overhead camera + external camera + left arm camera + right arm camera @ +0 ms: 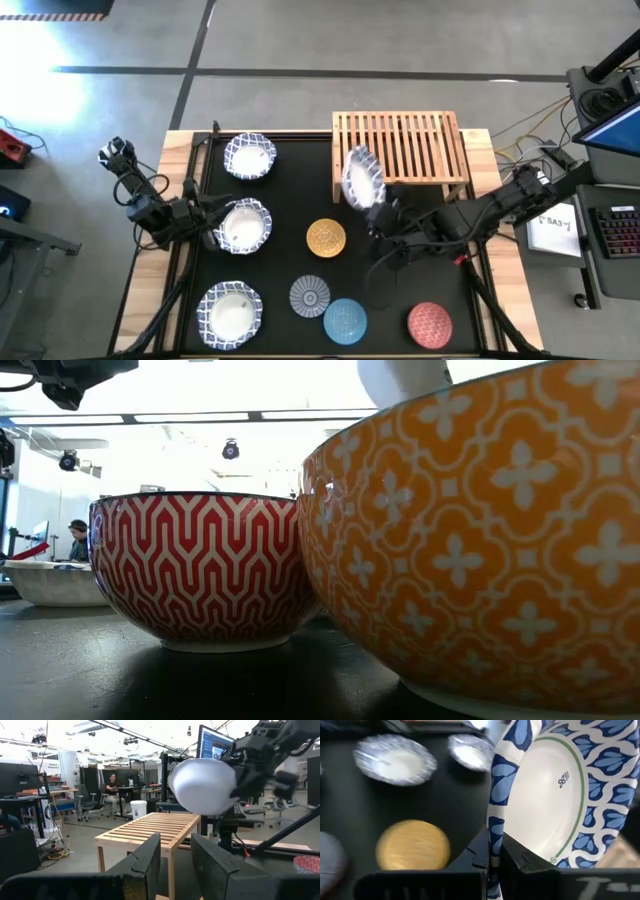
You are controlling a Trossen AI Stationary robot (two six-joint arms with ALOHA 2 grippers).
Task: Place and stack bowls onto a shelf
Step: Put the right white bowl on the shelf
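First bowl in transit to the shelf; no bowl placed yet.

We see the right end effector clamped on the rim of a white blue-rimmed bowl, held tilted at the left edge of the shelf, upper centre of the high view. The slats carry nothing. Seven bowls remain on the bench: three large white ones at left, four small ones in the middle and along the bottom. The left end effector hovers narrowly open at the middle white bowl. The approach path appears unobstructed.
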